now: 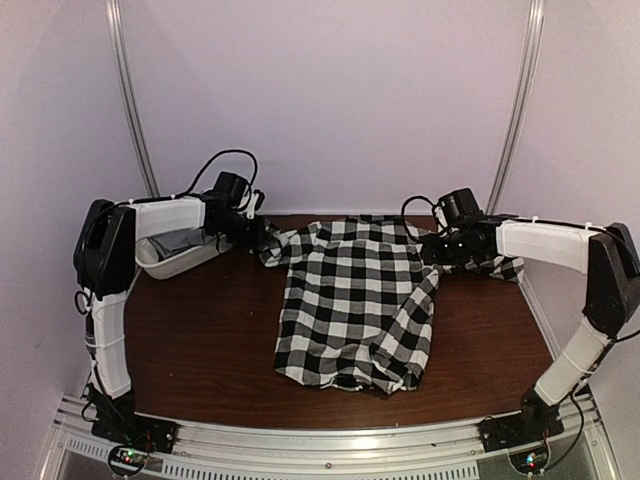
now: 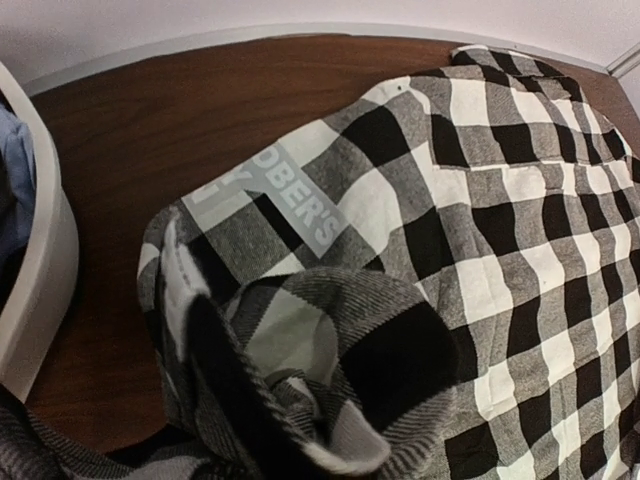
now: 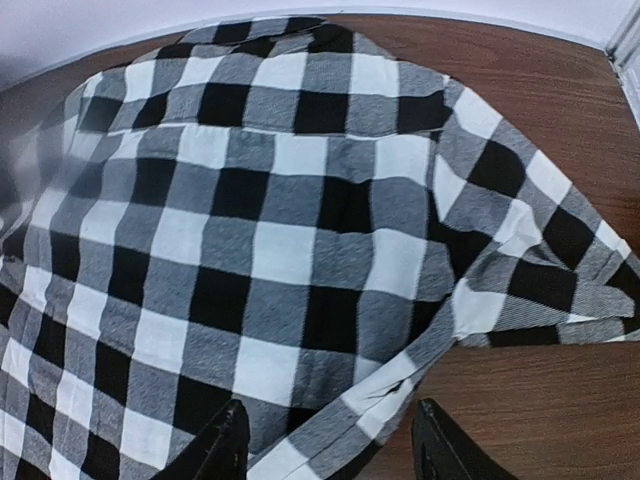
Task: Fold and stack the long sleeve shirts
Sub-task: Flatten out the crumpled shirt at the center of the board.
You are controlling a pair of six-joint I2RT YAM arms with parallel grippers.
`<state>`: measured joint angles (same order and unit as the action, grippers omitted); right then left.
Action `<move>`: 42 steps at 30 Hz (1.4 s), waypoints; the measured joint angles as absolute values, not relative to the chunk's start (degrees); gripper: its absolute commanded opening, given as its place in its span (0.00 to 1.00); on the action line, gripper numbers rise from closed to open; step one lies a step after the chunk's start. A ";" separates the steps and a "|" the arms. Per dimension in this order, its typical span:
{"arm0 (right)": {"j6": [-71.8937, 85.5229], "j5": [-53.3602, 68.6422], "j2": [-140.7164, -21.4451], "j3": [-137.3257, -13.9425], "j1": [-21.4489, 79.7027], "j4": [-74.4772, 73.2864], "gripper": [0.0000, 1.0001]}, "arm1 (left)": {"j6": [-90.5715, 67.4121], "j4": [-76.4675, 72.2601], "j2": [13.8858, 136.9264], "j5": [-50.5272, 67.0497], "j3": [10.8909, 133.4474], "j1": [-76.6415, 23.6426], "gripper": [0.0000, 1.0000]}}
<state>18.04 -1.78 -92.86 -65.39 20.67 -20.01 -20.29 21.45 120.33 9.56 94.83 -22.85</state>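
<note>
The black-and-white checked shirt [image 1: 355, 300] lies spread on the brown table, collar toward the back. My left gripper [image 1: 256, 232] is at the end of its left sleeve. In the left wrist view the cloth [image 2: 330, 350] is bunched up over the jaws and hides the fingers; it looks gripped. My right gripper [image 1: 436, 250] is open at the shirt's right edge. Its fingertips [image 3: 228, 445] straddle the side seam [image 3: 400, 385] just above the cloth. A sleeve [image 1: 497, 266] trails right under the right arm. Grey cloth [image 1: 176, 245] lies in the tub.
A white oval tub [image 1: 170, 265] stands at the back left under the left arm; its wall also shows in the left wrist view [image 2: 45, 290]. Bare brown table [image 1: 200, 350] lies in front and left of the shirt. White walls close the back and sides.
</note>
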 measured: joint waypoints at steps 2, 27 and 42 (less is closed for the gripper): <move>18.79 -2.04 -92.77 -64.71 25.19 -20.01 0.56 | -20.18 21.43 120.20 9.10 93.38 -23.05 0.26; 32.93 -4.95 -96.97 -57.34 57.14 -24.67 0.49 | -26.09 20.43 93.73 -0.25 68.07 -30.22 0.79; 36.77 -5.06 -96.01 -53.32 57.89 -24.77 0.00 | -31.27 19.40 90.80 10.15 54.89 -37.17 0.66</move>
